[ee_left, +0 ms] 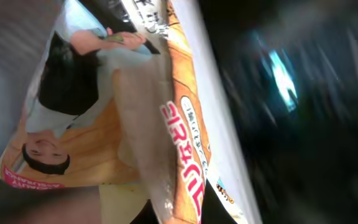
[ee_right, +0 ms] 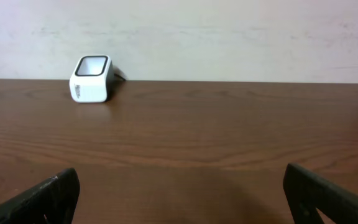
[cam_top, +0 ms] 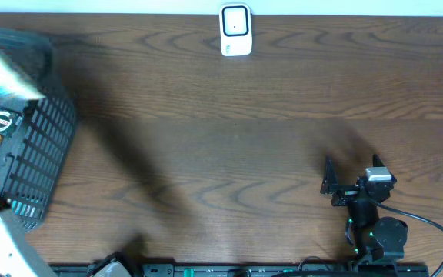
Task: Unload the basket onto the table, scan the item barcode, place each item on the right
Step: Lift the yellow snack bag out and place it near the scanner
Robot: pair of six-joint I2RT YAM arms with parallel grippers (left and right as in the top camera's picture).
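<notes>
Left claw's clamped on a glossy, crinkly bag [ee_left: 104, 124] over the mesh basket [cam_top: 48, 138], left of the scanner [cam_top: 235, 31]. Right claw [ee_right: 180, 180] is spread wide.

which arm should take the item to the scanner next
Left. The left gripper is shut on the snack bag at the basket; the right gripper stands open and empty, far from the bag.

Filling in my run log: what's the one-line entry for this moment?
stage: pickup | left claw: shut on bag, at basket | right claw: open, empty | scanner: nothing at it
</notes>
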